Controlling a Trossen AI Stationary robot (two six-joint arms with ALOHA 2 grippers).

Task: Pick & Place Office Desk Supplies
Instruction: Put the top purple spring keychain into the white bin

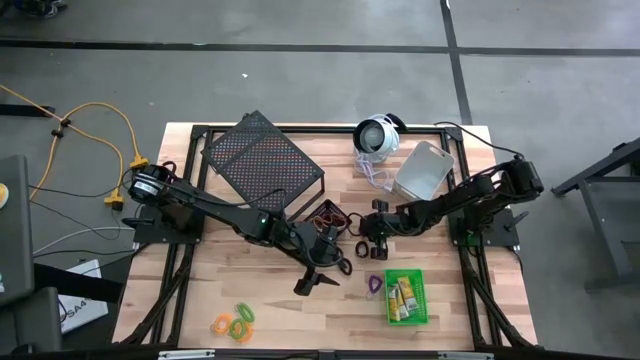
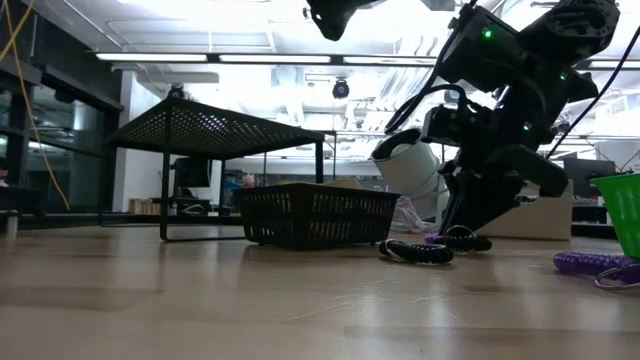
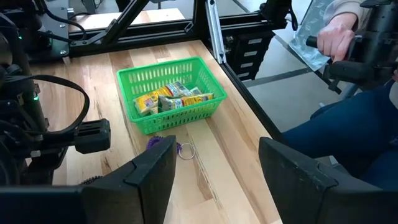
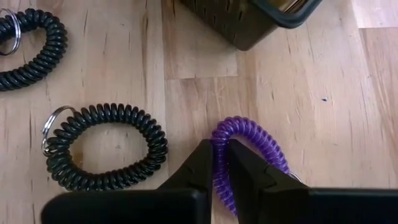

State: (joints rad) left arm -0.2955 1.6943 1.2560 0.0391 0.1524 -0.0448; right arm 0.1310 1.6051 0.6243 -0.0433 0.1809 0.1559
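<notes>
My right gripper (image 4: 221, 148) (image 1: 363, 247) is down at the table's middle, shut on a purple coil loop (image 4: 249, 134). Two black coil loops (image 4: 106, 146) (image 4: 25, 46) lie flat beside it, in front of a small black bin (image 1: 325, 215). Nearer the front edge a green bin (image 1: 405, 297) (image 3: 171, 93) holds yellow pieces, and a second purple loop (image 1: 373, 284) (image 3: 163, 142) lies next to it. Orange and green loops (image 1: 235, 322) lie at the front left. My left gripper (image 1: 315, 278) (image 3: 224, 180) hangs open above the table, holding nothing. My right gripper pinches one side of the purple loop's coil (image 4: 219, 163) between its two fingers, one finger inside the ring and one outside. The fingers come slanting down from the table's right. The rest of the loop (image 4: 267, 146) lies on the wood.
A large black mesh rack (image 1: 262, 158) stands at the back left. A round white-and-black device (image 1: 377, 135) and a grey bin (image 1: 422, 170) are at the back right. A person's hand (image 3: 336, 34) shows beyond the table's edge.
</notes>
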